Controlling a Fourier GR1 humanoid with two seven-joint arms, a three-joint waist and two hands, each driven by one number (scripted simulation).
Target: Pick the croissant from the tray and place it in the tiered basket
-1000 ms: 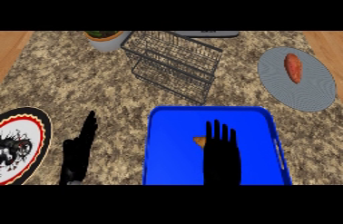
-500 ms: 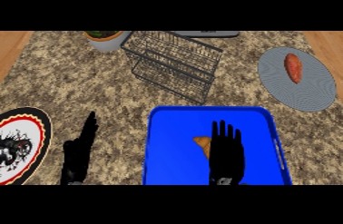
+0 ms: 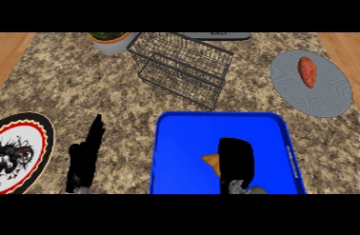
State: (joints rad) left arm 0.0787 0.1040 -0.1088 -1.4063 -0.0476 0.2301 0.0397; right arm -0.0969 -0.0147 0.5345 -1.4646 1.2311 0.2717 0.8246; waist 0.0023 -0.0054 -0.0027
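Where right hand (image 3: pixel 235 160) fingers curl, croissant (image 3: pixel 211 161) just left, touching.

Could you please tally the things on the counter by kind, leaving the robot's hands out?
Plates: 2, a grey plate and a patterned plate
Trays: 1, the blue tray
Wire baskets: 1, the tiered basket
Food items: 2, the croissant and a sweet potato
Potted plants: 1, the pot
Other items: 1, the flat grey object at the back edge
Total: 8
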